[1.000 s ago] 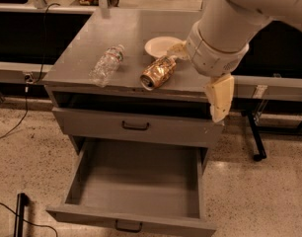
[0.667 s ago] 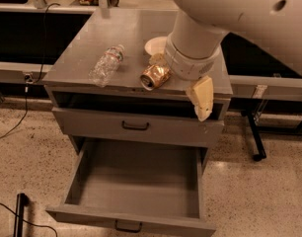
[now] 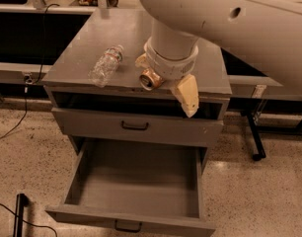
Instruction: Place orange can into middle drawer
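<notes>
The orange can (image 3: pixel 151 79) lies on its side at the front edge of the grey cabinet top (image 3: pixel 82 58), silver end facing me. My gripper (image 3: pixel 164 78) hangs from the big white arm over the cabinet, with one cream finger (image 3: pixel 188 96) right of the can and the other (image 3: pixel 140 60) behind its left side; it is open around the can. The middle drawer (image 3: pixel 131 220) is pulled wide open below, its inside bare, black handle on its front.
A clear water bottle (image 3: pixel 105 65) lies on the cabinet top left of the can. The upper drawer (image 3: pixel 136 126) is nearly closed. A black object (image 3: pixel 20 209) and cable lie on the floor at left. A black stand leg (image 3: pixel 254 142) is at right.
The arm has swung left and toward the cabinet's front edge, but the can has stayed in place. The white plate behind the can is now hidden by the arm.
</notes>
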`<state>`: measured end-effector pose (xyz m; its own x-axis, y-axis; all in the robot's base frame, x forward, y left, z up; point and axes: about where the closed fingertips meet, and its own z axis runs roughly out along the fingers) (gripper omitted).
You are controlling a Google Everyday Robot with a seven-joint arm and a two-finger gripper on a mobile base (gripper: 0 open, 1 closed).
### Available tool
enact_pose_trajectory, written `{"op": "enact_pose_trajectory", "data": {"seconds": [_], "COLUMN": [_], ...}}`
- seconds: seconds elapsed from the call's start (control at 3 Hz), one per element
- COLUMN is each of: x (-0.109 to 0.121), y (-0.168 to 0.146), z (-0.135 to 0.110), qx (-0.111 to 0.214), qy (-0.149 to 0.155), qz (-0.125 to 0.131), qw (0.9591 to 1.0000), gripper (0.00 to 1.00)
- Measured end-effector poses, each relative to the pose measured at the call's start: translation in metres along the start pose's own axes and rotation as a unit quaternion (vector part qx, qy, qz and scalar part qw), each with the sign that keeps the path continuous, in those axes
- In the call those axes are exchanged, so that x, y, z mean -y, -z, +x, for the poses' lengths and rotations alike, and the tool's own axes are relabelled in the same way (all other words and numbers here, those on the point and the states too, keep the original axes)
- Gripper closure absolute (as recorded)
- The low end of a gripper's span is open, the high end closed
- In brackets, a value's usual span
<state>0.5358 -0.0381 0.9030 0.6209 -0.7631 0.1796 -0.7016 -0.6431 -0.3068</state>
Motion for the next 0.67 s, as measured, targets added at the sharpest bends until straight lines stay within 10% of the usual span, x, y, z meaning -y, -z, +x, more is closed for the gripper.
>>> {"op": "enact_pose_trajectory", "data": {"seconds": [0.67], "x": [0.026], "y": [-0.023], "z": [0.033], "qx": [-0.016], "qy": [0.047], "qz": [-0.038], "qw": [0.9980], "gripper": [0.00]}}
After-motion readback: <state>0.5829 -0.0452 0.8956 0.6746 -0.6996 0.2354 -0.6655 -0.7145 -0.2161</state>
